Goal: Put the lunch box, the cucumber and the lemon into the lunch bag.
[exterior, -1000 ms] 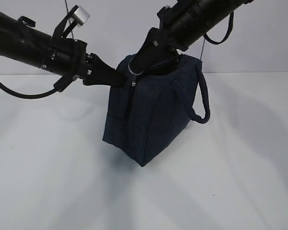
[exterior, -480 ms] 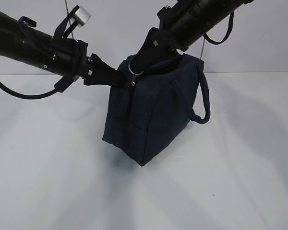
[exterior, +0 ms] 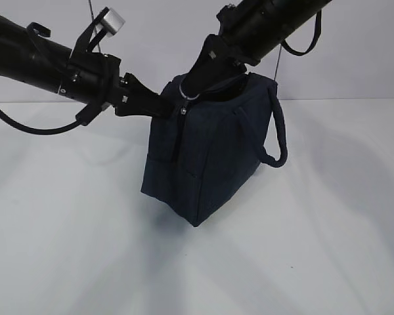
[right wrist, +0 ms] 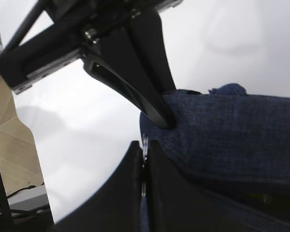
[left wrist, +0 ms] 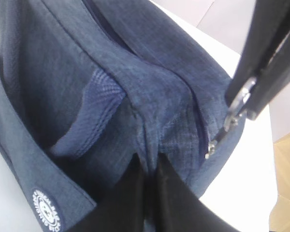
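Observation:
The dark navy lunch bag (exterior: 210, 157) stands upright on the white table, its handle (exterior: 279, 131) hanging at the right. My left gripper (exterior: 163, 106) comes in from the left and is shut on a fold of the bag's fabric (left wrist: 150, 140) at the top corner. My right gripper (exterior: 187, 90) reaches down from the upper right and is shut on the silver ring pull (right wrist: 144, 144) of the zipper. In the left wrist view the ring pull (left wrist: 234, 104) shows between the right gripper's black fingers (left wrist: 261, 92). The lunch box, the cucumber and the lemon are out of view.
The white table (exterior: 315, 249) spreads around the bag, with a pale wall behind it. A black cable (exterior: 26, 128) hangs under the left arm. A round white logo patch (left wrist: 47, 210) sits on the bag's side.
My left gripper has closed on the bag's top corner. The right gripper has edged slightly up and right with the ring pull.

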`<action>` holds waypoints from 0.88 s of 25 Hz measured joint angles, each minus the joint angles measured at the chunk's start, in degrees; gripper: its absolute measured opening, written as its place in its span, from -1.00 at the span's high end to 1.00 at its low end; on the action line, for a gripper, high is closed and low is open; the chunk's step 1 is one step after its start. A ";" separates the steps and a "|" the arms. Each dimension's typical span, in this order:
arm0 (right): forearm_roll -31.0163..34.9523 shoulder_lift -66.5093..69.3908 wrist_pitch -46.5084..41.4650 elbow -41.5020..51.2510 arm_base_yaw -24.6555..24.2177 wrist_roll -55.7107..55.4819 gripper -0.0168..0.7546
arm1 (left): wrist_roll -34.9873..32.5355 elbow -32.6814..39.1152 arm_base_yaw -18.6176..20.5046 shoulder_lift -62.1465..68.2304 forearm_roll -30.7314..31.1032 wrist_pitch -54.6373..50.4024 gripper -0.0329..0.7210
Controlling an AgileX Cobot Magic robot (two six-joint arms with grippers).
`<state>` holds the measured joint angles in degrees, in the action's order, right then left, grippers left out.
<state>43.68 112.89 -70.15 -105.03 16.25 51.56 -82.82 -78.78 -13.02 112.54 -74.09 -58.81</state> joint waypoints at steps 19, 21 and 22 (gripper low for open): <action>-0.88 -0.37 0.20 0.00 0.00 -2.31 0.94 | 0.00 0.00 0.00 0.69 -4.07 4.05 0.92; -0.98 -0.37 0.22 0.00 0.00 -2.31 0.94 | 0.00 0.00 0.00 1.26 -5.10 3.95 0.92; -0.86 -0.37 0.33 0.00 0.00 -2.31 0.94 | 0.00 0.00 0.00 1.54 -5.66 3.86 0.92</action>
<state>42.81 112.52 -69.82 -105.03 16.25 49.25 -82.82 -78.78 -13.02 114.08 -79.76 -54.95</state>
